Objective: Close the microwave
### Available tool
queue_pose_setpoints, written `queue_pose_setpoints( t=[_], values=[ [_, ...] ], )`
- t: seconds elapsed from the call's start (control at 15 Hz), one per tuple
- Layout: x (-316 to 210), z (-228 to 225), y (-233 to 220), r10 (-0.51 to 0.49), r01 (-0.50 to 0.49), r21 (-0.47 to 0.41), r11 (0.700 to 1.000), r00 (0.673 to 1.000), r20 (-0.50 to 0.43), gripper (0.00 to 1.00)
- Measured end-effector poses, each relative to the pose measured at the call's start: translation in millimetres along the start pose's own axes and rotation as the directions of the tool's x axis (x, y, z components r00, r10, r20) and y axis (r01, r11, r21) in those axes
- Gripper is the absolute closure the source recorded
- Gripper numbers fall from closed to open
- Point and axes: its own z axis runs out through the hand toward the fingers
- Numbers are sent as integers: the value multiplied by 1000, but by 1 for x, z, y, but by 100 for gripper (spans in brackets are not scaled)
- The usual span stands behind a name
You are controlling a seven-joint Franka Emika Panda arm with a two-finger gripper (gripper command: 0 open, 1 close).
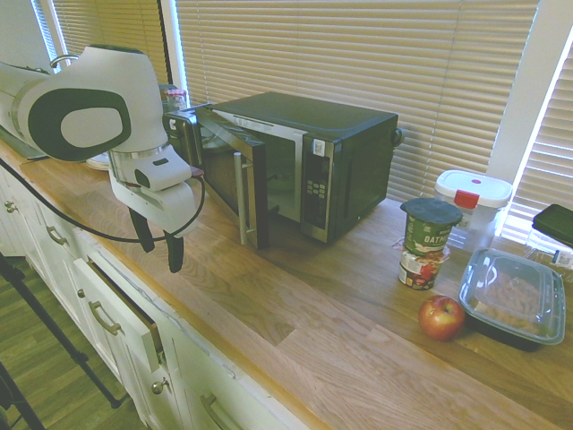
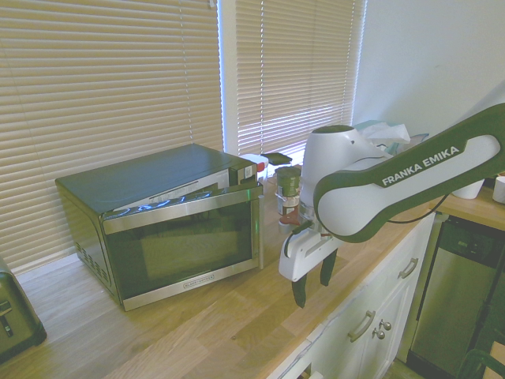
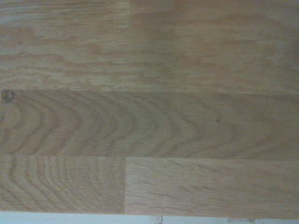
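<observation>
Since the microwave door (image 1: 257, 193) is ajar, we judge that a push on its outer face should close it. Our jaws (image 1: 159, 255) stand apart with nothing between them, near the table's (image 1: 277, 327) front edge; perhaps we hold them there for room to swing round to the door. The microwave (image 1: 354, 170) sits at the back by the blinds (image 1: 358, 54), likely leaving space for that door.

Bare wooden countertop (image 1: 295, 313) gives a hand passage along its front edge, between the open microwave door (image 1: 235, 175) and the apple (image 1: 441, 318). The door juts over the counter, blocking a straight pass along the microwave's front (image 1: 313, 184); stacked tubs (image 1: 427, 242) obstruct farther along.
</observation>
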Motion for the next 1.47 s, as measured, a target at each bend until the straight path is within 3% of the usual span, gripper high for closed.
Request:
queue_pose_setpoints(
  t=[0.6,1.2,1.47],
  values=[
    [-9,-2,-23,-15,17,32,999,998,-58,0],
    [-15,-80,-89,-15,28,84,996,988,-154,0],
    [3,-90,-121,24,-11,81,997,987,-158,0]
  ],
)
